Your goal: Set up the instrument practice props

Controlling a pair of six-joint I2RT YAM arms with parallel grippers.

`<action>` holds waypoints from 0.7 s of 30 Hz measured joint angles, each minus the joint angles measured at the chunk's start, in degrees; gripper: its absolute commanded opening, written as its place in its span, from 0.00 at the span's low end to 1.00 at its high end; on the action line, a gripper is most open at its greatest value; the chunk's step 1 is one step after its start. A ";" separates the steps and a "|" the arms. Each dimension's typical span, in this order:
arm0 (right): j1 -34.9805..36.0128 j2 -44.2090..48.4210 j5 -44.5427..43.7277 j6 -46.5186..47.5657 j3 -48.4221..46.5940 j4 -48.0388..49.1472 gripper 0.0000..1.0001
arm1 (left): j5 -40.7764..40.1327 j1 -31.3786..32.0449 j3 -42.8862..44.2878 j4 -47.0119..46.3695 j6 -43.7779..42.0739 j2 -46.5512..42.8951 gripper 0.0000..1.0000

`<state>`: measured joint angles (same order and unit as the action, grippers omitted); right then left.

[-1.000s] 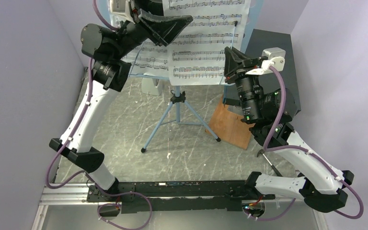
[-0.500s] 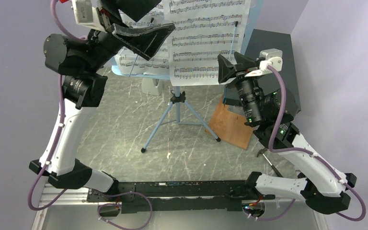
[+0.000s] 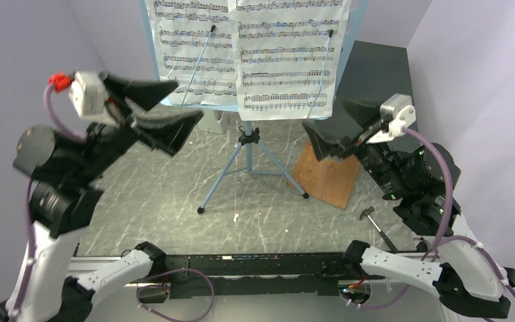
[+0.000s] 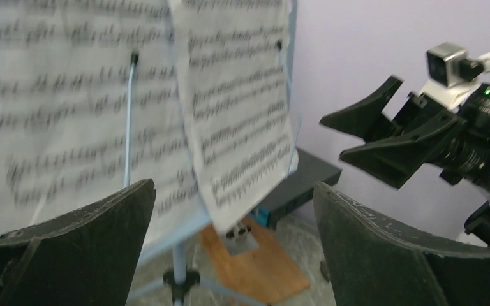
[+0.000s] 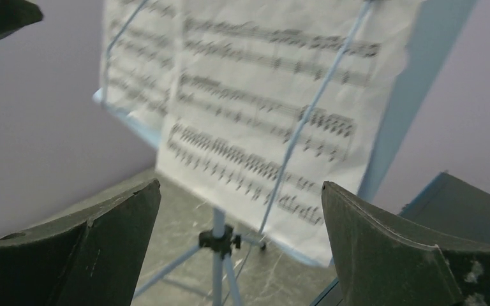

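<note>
With left gripper and right gripper wide open and empty, the light, floppy sheet-music pages seem best pinched at an edge.

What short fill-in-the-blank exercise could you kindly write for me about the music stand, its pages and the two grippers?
1. The music stand holds ___ sheet-music pages side by side.
2. The left gripper has its jaws ___, holding nothing.
3. The right gripper, also open, grips ___.
4. The dark box sits behind a ___ board.
Missing words: two; open; nothing; wooden.
</note>
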<state>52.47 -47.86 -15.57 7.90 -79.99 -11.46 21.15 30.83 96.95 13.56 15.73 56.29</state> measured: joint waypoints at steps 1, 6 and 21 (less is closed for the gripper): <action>0.00 1.03 2.60 0.02 0.59 -1.60 0.99 | -1.25 0.00 -2.58 2.10 -0.15 -2.84 0.99; -0.04 5.35 15.63 0.63 3.56 -8.37 0.99 | -9.68 0.00 -12.96 13.51 0.02 -16.20 0.99; 9.79 -0.66 34.67 -9.11 24.46 -3.87 0.99 | -29.73 0.00 -53.31 30.27 24.48 -29.49 0.99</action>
<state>62.26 -48.51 19.09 -1.21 -55.53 -15.33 -8.58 30.83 43.64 43.83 40.21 26.81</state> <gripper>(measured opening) 0.992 0.995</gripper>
